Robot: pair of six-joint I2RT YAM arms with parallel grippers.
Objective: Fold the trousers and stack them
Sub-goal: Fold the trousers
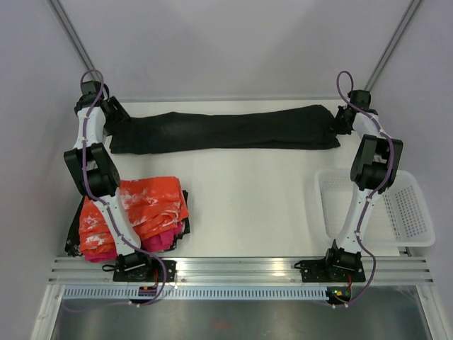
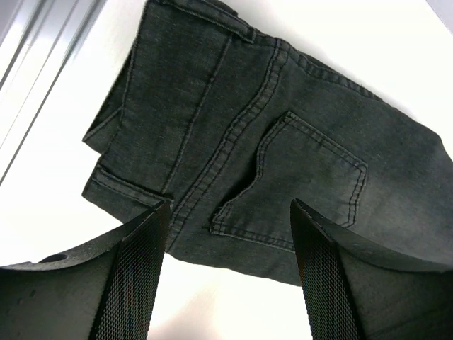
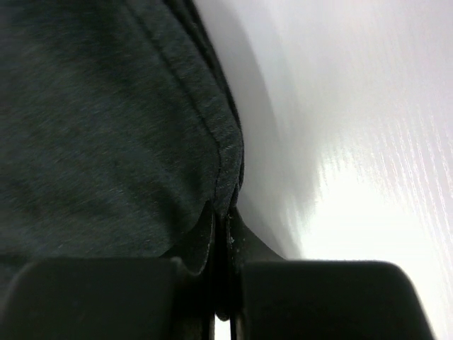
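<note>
Free tabletop (image 1: 248,195) between trousers (image 1: 226,131), basket (image 1: 414,212), garments (image 1: 152,205)

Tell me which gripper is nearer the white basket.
Right. The right gripper is shut on the trousers' leg end, just past the white basket's far rim. The left gripper hovers open over the waist end, far to the other side.

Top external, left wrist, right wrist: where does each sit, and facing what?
Top external: overhead, facing down at the table; left arm, right arm show.
Left wrist: above the trousers at their waist, looking down; open left gripper shows.
Right wrist: low at the leg end; right gripper shut on it.
Shared: all see the trousers.
</note>
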